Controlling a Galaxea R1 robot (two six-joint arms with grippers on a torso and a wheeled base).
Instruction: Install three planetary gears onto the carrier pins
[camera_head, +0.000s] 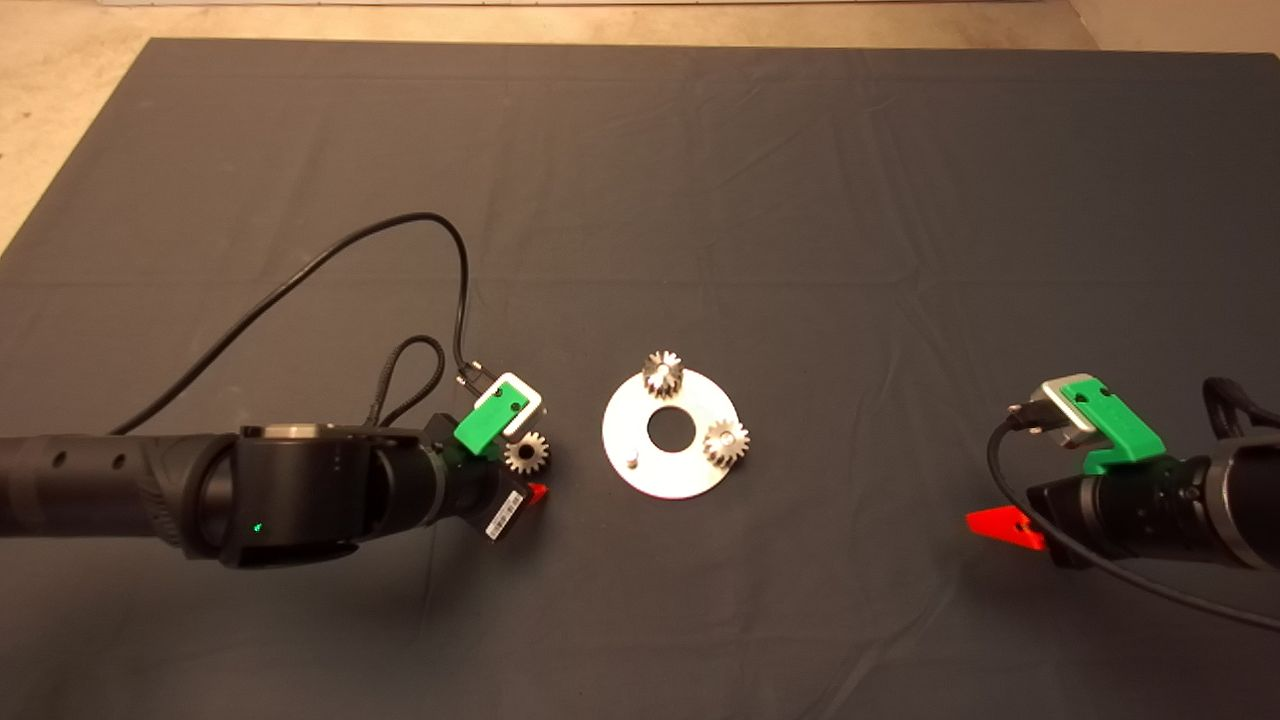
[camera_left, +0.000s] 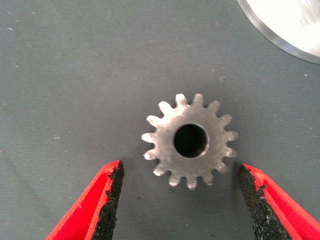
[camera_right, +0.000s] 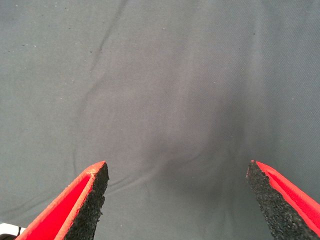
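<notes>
A flat round silver plate (camera_head: 678, 470) lies at the mat's middle. Two planetary gears sit on its carrier pins, one at the far rim (camera_head: 663, 373) and one at the right rim (camera_head: 726, 441). A third carrier pin (camera_head: 632, 460) stands bare near the left rim. The third gear (camera_head: 526, 453) lies flat on the mat just left of the plate. My left gripper (camera_left: 180, 172) hovers over this gear (camera_left: 190, 141), open, with a finger on either side and neither touching it. The plate's rim (camera_left: 280, 30) shows in the left wrist view. My right gripper (camera_right: 176, 170) is open over bare mat at the right.
Black cables (camera_head: 330, 270) loop from the left arm over the mat behind it. A wide stretch of dark mat (camera_head: 860, 230) lies beyond the plate, and pale floor (camera_head: 60, 90) shows past its far left corner.
</notes>
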